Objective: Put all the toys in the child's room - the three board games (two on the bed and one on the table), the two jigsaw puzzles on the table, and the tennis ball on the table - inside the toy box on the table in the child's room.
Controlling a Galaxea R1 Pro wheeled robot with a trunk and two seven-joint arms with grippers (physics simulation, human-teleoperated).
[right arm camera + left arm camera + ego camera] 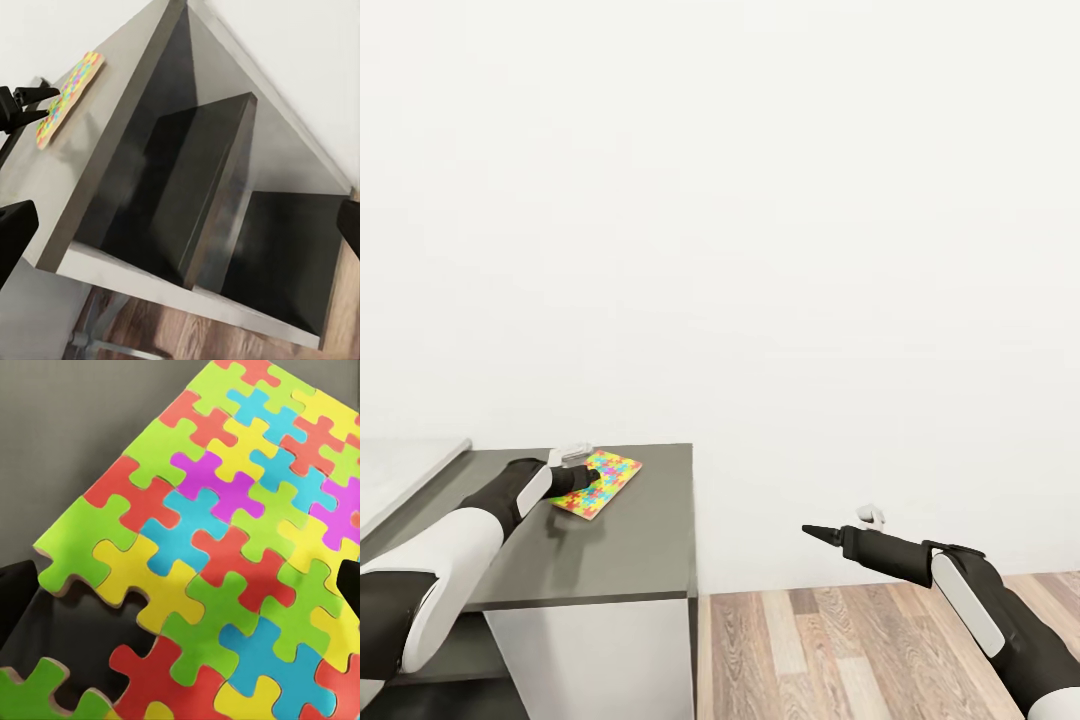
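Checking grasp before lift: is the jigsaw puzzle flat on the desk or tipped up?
Flat. The jigsaw puzzle lies on the dark grey desk, no raised edge visible, with the left gripper at it. Whether it is gripped: cannot tell.

Puzzle on the desk, left gripper over it

The flat multicoloured jigsaw puzzle [598, 484] lies on the dark grey desk top [620, 560], left gripper [588, 480] above it; right gripper [815, 532] well apart, right of the desk.

My two arms in glossy white shells with black joint sections, left arm [450, 560], right arm [980, 600], black tapered wrists, each tool black, pointed, small white knobs beside the wrists
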